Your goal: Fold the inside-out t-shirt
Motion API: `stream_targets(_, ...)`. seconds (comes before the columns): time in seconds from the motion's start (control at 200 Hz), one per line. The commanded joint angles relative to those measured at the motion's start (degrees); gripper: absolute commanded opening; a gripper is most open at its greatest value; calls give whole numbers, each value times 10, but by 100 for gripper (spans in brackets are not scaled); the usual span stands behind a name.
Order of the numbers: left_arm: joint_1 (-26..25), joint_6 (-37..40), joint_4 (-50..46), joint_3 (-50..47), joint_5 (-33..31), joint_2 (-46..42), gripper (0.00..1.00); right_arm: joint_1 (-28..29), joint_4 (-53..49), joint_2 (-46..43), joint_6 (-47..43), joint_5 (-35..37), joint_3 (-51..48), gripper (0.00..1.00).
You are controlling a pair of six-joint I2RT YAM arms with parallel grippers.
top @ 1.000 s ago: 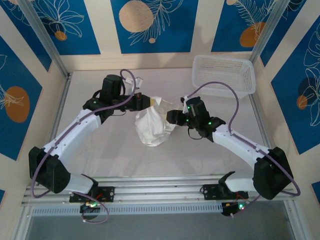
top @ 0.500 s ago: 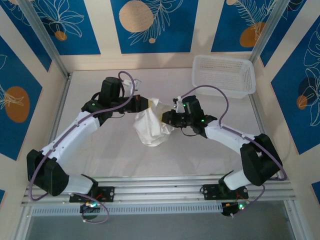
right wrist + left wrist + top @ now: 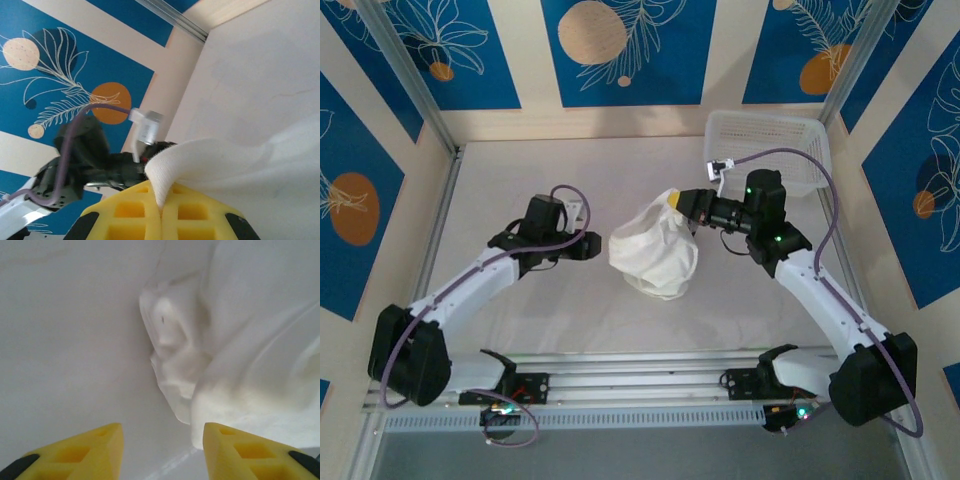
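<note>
We see the white table [image 3: 520, 300] first, and at its far right corner stands the white mesh basket [image 3: 790, 125], which we take as our mark. Left of the basket and nearer the arm bases, apart from it, the inside-out t-shirt [image 3: 655, 255] sits bunched in a rounded, wrinkled mound at the middle of the table. Its corner closest to the basket is drawn upward. The right gripper [image 3: 680, 200] hangs just off the basket's near left corner, between basket and cloth. From the right wrist we find this gripper [image 3: 161, 205] with its yellow pads [image 3: 135, 210] pressed together and a folded edge of the t-shirt [image 3: 240, 165] pinched in the seam between them. The left gripper [image 3: 595, 245] is on the side of the mound away from the basket, close to the cloth, though we cannot tell from above if it touches. From the left wrist, that gripper [image 3: 162, 440] has its two yellow fingertips [image 3: 90, 450] standing partly apart with nothing between them, and a crumpled lobe of the t-shirt [image 3: 175, 345] lies just ahead on the bare table.
</note>
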Motion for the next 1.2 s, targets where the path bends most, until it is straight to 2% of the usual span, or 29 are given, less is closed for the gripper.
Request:
stream_targets(0.0, -6, 54, 34, 11, 3, -61, 48, -2, -36, 1, -27, -26, 10, 0)
stream_targets(0.065, -31, 40, 58, 4, 21, -79, 49, 0, -41, 4, -19, -11, 11, 0)
stream_targets(0.125, -76, 11, 87, 1, 13, -86, 48, 3, -43, 4, -9, 14, 12, 0)
stream_targets(0.23, -193, -46, 145, 6, -55, -68, 48, 14, -63, -6, 16, 104, 15, 0)
stream_targets(0.31, -252, -95, 165, 29, -98, -18, 51, 36, -67, -24, 30, 196, 14, 0)
stream_targets(0.35, -273, -107, 166, 45, -116, 12, 57, 54, -69, -34, 30, 251, 17, 0)
stream_targets(0.435, -300, -122, 140, 91, -178, 82, 83, 103, -89, -51, 44, 397, 34, 0)
stream_targets(0.5, -301, -137, 134, 127, -168, 138, 98, 139, -108, -56, 63, 491, 53, 0)
stream_targets(0.585, -306, -150, 162, 161, -144, 199, 99, 184, -118, -55, 79, 576, 72, 0)
stream_targets(0.65, -305, -164, 142, 184, -195, 237, 99, 207, -123, -56, 93, 618, 81, 0)
stream_targets(0.69, -297, -176, 111, 196, -250, 253, 95, 214, -123, -60, 96, 635, 84, 0)
stream_targets(0.73, -285, -187, 83, 200, -295, 260, 86, 216, -126, -65, 97, 647, 86, 0)
stream_targets(0.77, -266, -188, 76, 190, -312, 255, 74, 216, -131, -70, 91, 653, 90, 0)
stream_targets(0.86, -220, -183, 83, 139, -327, 210, 32, 202, -194, -68, 59, 651, 127, 0)
stream_targets(0.93, -187, -149, 104, 94, -299, 162, 0, 171, -261, -49, 36, 632, 161, 0)
stream_targets(1.015, -157, -79, 125, 57, -205, 116, 0, 99, -344, -1, 28, 559, 194, 0)
stream_targets(1.07, -151, -52, 127, 41, -172, 94, 0, 65, -354, 37, -2, 497, 198, 0)
stream_targets(1.15, -150, -34, 129, 24, -134, 73, 0, 46, -317, 80, -81, 426, 185, 12)
stream_targets(1.195, -150, -34, 131, 16, -124, 66, 0, 40, -288, 95, -125, 390, 174, 24)
